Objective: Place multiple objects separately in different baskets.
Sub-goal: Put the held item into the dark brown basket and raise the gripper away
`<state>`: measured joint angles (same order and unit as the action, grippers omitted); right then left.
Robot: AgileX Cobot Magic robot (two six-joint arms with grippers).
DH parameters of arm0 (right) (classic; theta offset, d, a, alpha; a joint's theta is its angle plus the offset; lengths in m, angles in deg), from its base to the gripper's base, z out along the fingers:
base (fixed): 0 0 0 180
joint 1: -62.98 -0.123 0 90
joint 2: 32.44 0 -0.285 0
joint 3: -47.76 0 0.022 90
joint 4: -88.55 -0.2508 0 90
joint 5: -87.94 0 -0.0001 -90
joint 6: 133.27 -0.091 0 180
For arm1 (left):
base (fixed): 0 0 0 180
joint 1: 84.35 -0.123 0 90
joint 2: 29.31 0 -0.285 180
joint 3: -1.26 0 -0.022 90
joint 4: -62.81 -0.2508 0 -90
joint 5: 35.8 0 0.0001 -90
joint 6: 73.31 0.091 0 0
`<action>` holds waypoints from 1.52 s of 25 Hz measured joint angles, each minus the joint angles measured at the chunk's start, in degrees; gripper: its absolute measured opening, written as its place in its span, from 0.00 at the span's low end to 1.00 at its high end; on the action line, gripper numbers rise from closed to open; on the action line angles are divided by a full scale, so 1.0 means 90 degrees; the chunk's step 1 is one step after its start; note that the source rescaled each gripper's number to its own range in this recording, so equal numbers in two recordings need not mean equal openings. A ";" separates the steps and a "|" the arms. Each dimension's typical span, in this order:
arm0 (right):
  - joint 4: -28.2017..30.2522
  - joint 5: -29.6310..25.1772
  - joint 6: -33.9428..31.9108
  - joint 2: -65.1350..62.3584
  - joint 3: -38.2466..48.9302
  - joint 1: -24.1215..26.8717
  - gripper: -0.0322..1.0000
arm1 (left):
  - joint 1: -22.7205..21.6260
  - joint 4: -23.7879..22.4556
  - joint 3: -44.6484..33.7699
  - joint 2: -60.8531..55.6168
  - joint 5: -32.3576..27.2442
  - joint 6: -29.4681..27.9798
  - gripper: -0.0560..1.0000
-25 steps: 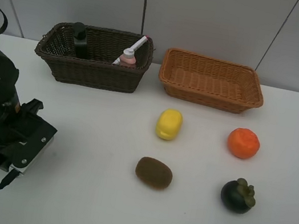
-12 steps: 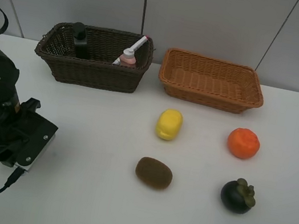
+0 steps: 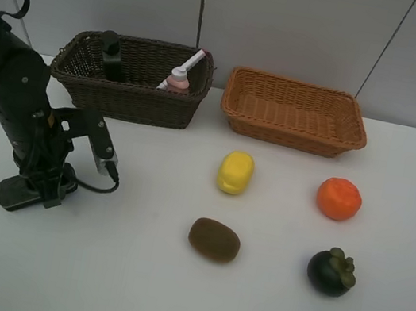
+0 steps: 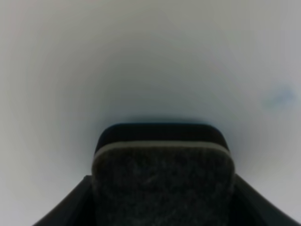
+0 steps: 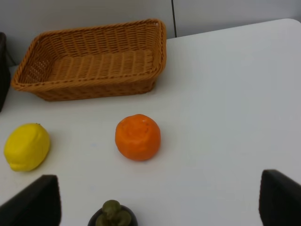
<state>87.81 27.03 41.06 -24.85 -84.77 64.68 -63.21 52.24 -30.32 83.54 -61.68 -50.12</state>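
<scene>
- On the left of the table (image 3: 128, 286), the left claw (image 3: 29, 188) points down, apparently closed on the dark eraser block (image 4: 162, 183), which is already moving just off the table; a shallow pinch could slip.
- The dark basket (image 3: 125, 101) behind holds the pump bottle (image 3: 112, 56), marker (image 3: 190, 62) and pink bottle (image 3: 178, 79); a dropped eraser could topple them.
- The right claw (image 5: 155, 202) gapes wide, empty, well away from the orange (image 5: 138, 137); a nudge would roll it.

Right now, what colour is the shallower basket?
The basket is orange-tan, clearest in the right wrist view.
</scene>
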 joint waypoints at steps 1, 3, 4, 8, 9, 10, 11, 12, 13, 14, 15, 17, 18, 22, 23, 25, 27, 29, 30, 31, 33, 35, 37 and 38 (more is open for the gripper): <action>0.0000 0.0000 0.0000 0.0000 0.0000 0.0000 0.99 | 0.0000 0.0057 0.0228 0.0000 -0.0193 -0.0543 0.61; 0.0000 0.0000 0.0000 0.0000 0.0000 0.0000 0.99 | 0.0000 0.0188 0.0618 0.0002 -0.0510 -0.1258 0.61; 0.0000 0.0000 0.0000 0.0000 0.0000 0.0000 0.99 | 0.0000 0.0296 0.0831 0.0002 -0.0695 -0.1417 0.61; 0.0000 0.0000 0.0000 0.0000 0.0000 0.0000 0.99 | 0.0000 0.1036 0.1711 -0.0071 -0.1349 -0.1613 0.61; 0.0000 0.0000 0.0000 0.0000 0.0000 0.0000 0.99 | 0.0000 0.1175 0.1984 -0.0100 -0.1517 -0.1628 0.61; 0.0000 0.0000 0.0000 0.0000 0.0000 0.0000 0.99 | 0.0000 0.1293 0.2241 -0.0118 -0.1666 -0.1654 0.61; 0.0000 0.0000 0.0000 0.0000 0.0000 0.0000 0.99 | 0.0000 0.1417 0.2584 -0.0117 -0.1863 -0.1685 0.61; 0.0000 0.0000 0.0000 0.0000 0.0000 0.0000 0.99 | 0.0000 0.1503 0.2952 -0.0117 -0.2050 -0.1729 0.61; 0.0000 0.0000 0.0000 0.0000 0.0000 0.0000 0.99 | 0.0000 0.1599 0.3323 -0.0117 -0.2196 -0.1769 0.61; 0.0000 0.0000 0.0000 0.0000 0.0000 0.0000 0.99 | 0.0000 0.1674 0.3625 -0.0117 -0.2336 -0.1794 0.61; 0.0000 0.0000 0.0000 0.0000 0.0000 0.0000 0.99 | 0.0000 0.1691 0.3973 -0.0117 -0.2418 -0.1801 0.61; 0.0000 0.0000 0.0000 0.0000 0.0000 0.0000 0.99 | 0.0000 0.1691 0.4488 -0.0125 -0.2444 -0.1801 0.61; 0.0000 0.0000 0.0000 0.0000 0.0000 0.0000 0.99 | 0.0000 0.1644 0.4692 -0.0125 -0.2411 -0.1801 0.61; 0.0000 0.0000 0.0000 0.0000 0.0000 0.0000 0.99 | 0.0000 0.1175 0.4953 -0.0125 -0.1538 -0.1814 0.61; 0.0000 0.0000 0.0000 0.0000 0.0000 0.0000 0.99 | 0.0000 0.1085 0.4961 -0.0101 -0.1251 -0.1814 0.61; 0.0000 0.0000 0.0000 0.0000 0.0000 0.0000 0.99 | -0.0008 0.0995 0.4981 -0.0019 -0.0775 -0.1814 0.61; 0.0000 0.0000 0.0000 0.0000 0.0000 0.0000 0.99 | -0.0008 0.0988 0.4981 0.0158 -0.0337 -0.1814 0.61; 0.0000 0.0000 0.0000 0.0000 0.0000 0.0000 0.99 | -0.0008 0.0975 0.4981 0.0411 0.0062 -0.1814 0.61; 0.0000 0.0000 0.0000 0.0000 0.0000 0.0000 0.99 | -0.0008 0.0968 0.4981 0.0577 0.0270 -0.1814 0.61; 0.0000 0.0000 0.0000 0.0000 0.0000 0.0000 0.99 | -0.0008 0.0956 0.4981 0.0727 0.0428 -0.1814 0.61; 0.0000 0.0000 0.0000 0.0000 0.0000 0.0000 0.99 | -0.0008 0.0942 0.4981 0.1098 0.0807 -0.1814 0.61; 0.0000 0.0000 0.0000 0.0000 0.0000 0.0000 0.99 | -0.0008 0.0941 0.4981 0.1406 0.1121 -0.1827 0.61; 0.0000 0.0000 0.0000 0.0000 0.0000 0.0000 0.99 | -0.0008 0.0941 0.4981 0.1641 0.1407 -0.1906 0.66; 0.0000 0.0000 0.0000 0.0000 0.0000 0.0000 0.99 | -0.0019 0.0941 0.4975 0.1688 0.1501 -0.1976 0.73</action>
<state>87.81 27.03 41.06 -24.85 -84.77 64.68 -63.39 60.70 14.46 98.73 -48.17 -67.90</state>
